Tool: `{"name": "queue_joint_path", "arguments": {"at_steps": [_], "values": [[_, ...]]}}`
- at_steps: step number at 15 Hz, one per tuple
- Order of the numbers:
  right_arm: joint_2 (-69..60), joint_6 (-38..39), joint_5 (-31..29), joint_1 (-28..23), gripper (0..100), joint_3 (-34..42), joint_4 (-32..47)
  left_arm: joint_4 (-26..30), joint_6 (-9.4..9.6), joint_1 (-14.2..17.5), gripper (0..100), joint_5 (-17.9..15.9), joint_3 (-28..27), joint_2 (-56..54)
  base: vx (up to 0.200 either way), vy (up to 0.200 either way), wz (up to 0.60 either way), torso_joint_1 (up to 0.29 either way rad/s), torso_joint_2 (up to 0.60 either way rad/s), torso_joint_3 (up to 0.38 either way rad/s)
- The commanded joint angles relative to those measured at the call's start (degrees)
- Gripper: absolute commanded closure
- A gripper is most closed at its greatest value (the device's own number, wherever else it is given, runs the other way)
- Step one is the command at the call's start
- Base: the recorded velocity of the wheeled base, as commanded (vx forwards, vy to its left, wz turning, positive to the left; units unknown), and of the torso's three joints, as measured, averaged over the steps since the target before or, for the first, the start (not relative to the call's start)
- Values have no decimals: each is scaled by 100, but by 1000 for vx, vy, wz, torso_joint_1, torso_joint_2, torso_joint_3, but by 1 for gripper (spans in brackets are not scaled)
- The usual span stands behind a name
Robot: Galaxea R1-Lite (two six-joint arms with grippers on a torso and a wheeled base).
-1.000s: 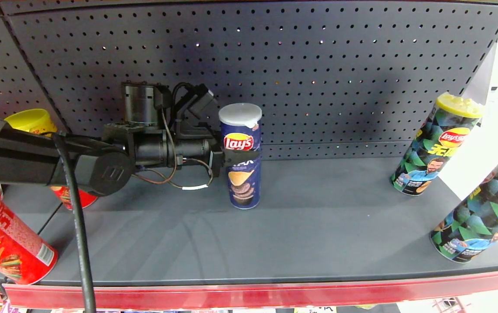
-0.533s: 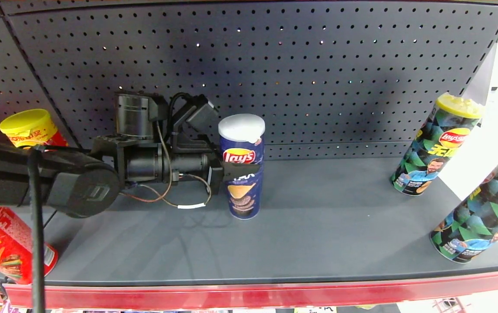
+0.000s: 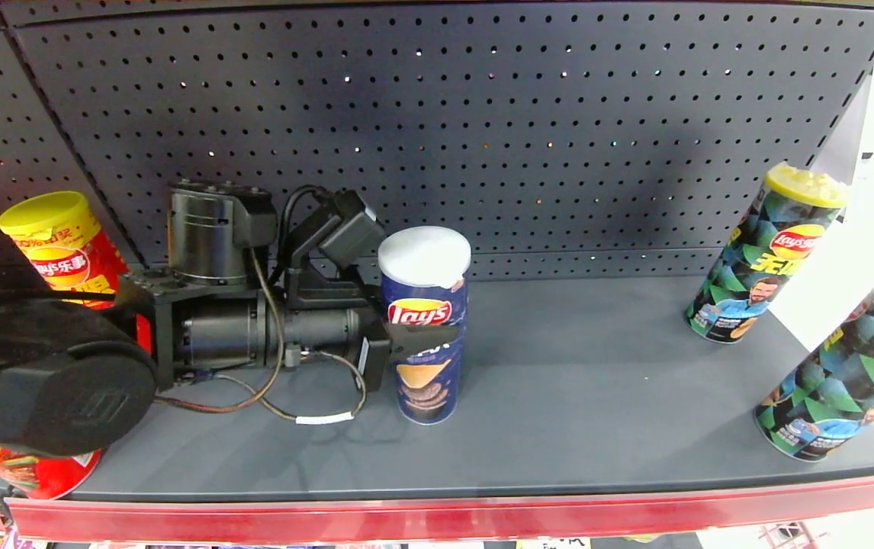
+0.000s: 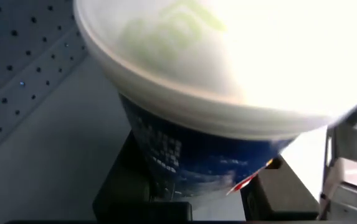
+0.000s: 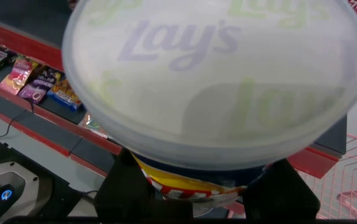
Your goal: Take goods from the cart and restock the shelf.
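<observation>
Blue can (image 3: 423,385) is at the shelf (image 3: 597,396), clamped in the left gripper (image 3: 425,329); green cans (image 3: 769,252) stand well to the gripper's right, red cans (image 3: 63,244) back by its wrist. It is upright and white-lidded. The right gripper (image 5: 206,193) grips a second can (image 5: 215,81).

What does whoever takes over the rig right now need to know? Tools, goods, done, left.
Left tool: shut on the blue can, upright at mid-shelf. Cannot tell whether its base touches the shelf.
Right tool: shut on a second can, not yet on the shelf.
Already shelved: green cans at the right end, red cans at the left.
Left to do: release the blue can, then shelve the second can.
</observation>
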Motion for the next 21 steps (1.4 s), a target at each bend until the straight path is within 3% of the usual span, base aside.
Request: {"name": "queue_joint_path", "arguments": {"at_steps": [1,7,10,21], "values": [[5,-2,1,3,100,-3,-1,8,-1,-93,100,18,345,-339,0,0,0,0,0,0],[-3,-2,1,3,100,-3,-1,8,-10,38,100,27,1119,-1007,0,0,0,0,0,0],[-3,-2,10,3,100,-3,-1,17,-274,38,100,54,1136,-1148,0,0,0,0,0,0],[-30,-2,1,3,100,-21,-1,43,-274,-164,100,115,1198,-1174,0,0,0,0,0,0]]}}
